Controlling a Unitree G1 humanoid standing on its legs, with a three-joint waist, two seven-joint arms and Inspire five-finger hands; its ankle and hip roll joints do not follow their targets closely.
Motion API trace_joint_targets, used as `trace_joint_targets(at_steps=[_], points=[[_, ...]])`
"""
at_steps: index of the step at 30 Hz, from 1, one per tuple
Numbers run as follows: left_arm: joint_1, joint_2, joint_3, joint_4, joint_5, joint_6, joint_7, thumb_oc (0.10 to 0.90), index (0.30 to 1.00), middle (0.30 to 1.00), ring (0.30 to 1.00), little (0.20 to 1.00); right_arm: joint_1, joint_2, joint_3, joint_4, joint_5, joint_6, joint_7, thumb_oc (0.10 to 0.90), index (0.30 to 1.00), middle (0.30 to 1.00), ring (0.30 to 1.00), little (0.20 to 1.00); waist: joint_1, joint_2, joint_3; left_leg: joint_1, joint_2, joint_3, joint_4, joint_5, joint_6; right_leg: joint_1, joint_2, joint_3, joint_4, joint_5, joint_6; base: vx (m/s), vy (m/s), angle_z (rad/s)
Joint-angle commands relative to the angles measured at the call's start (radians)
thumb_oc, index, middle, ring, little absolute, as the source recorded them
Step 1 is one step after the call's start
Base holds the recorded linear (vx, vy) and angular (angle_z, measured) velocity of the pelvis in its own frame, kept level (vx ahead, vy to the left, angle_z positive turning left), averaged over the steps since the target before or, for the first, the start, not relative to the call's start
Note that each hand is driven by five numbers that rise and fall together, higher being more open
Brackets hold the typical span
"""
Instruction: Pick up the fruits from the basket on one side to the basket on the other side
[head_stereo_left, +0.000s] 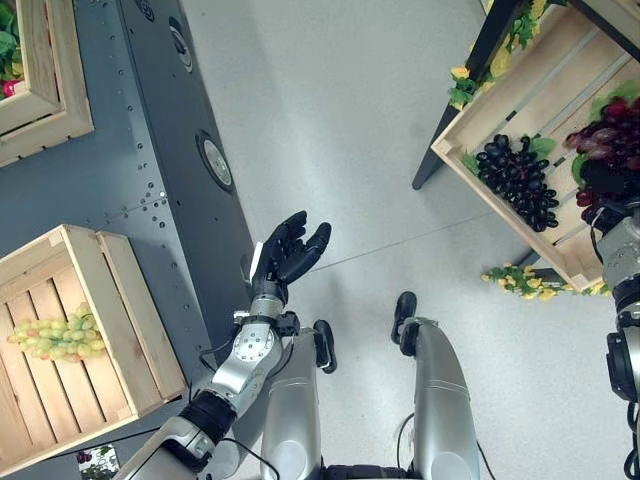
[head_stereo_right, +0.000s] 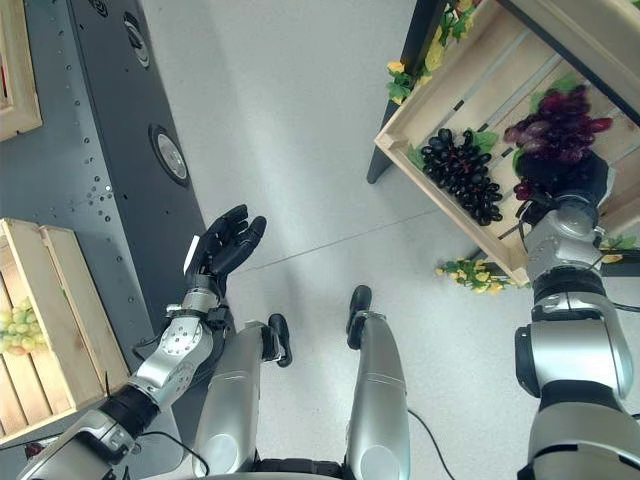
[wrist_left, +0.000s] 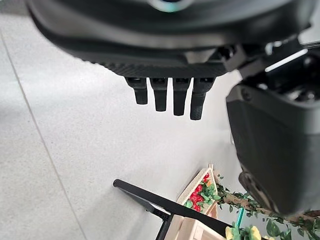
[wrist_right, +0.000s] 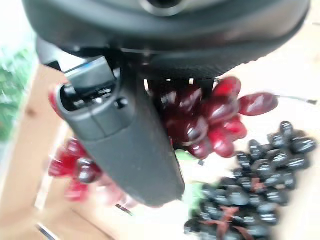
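Observation:
A bunch of green grapes (head_stereo_left: 55, 335) lies in the wooden crate (head_stereo_left: 120, 300) at my lower left. The tilted crate (head_stereo_left: 500, 212) at my upper right holds black grapes (head_stereo_left: 520, 180) and red grapes (head_stereo_left: 610, 135). My right hand (head_stereo_right: 565, 178) is inside that crate, right against the red bunch. In the right wrist view the red grapes (wrist_right: 210, 115) sit directly under its palm, its thumb (wrist_right: 125, 150) lies beside them, and the black grapes (wrist_right: 260, 185) lie a little further off. My left hand (head_stereo_left: 285, 250) hovers open over the floor, holding nothing.
A dark grey metal panel (head_stereo_left: 120, 150) runs along the left between the two crates there. A second wooden crate (head_stereo_left: 40, 100) sits at the upper left. A black stand leg (head_stereo_left: 470, 80) and yellow flowers (head_stereo_left: 525, 282) border the right crate.

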Motion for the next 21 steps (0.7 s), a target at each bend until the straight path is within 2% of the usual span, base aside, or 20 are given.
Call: trace_joint_targets(at_steps=[1, 16, 21], points=[[-0.02, 0.014, 0.002, -0.134, 0.012, -0.07, 0.0, 0.8, 0.9, 0.9, 0.9, 0.9, -0.126, -0.147, 0.063, -0.03, -0.062, -0.05, 0.009, 0.8, 0.9, 0.9, 0.9, 0.9, 0.007, 0.002, -0.014, -0.003, -0.042, 0.008, -0.032, 0.011, 0.061, 0.118, -0.046, -0.064, 0.036, -0.101, 0.004, 0.0, -0.015, 0.03], [-0.006, 0.008, 0.005, -0.124, -0.001, -0.079, -0.033, 0.8, 0.9, 0.9, 0.9, 0.9, -0.128, -0.116, 0.065, -0.065, -0.085, -0.08, -0.041, 0.8, 0.9, 0.9, 0.9, 0.9, 0.017, 0.004, -0.014, 0.029, -0.045, 0.009, -0.048, 0.004, 0.064, 0.138, -0.065, -0.077, 0.045, -0.107, 0.007, 0.0, 0.002, 0.02], [-0.007, -0.002, 0.007, -0.112, 0.001, -0.084, -0.036, 0.8, 0.9, 0.9, 0.9, 0.9, -0.096, -0.076, 0.036, -0.109, -0.055, -0.144, -0.03, 0.8, 0.9, 0.9, 0.9, 0.9, 0.01, 0.003, -0.014, 0.07, -0.043, 0.023, -0.071, 0.006, 0.062, 0.17, -0.066, -0.074, 0.037, -0.111, 0.009, -0.01, 0.03, 0.01]])
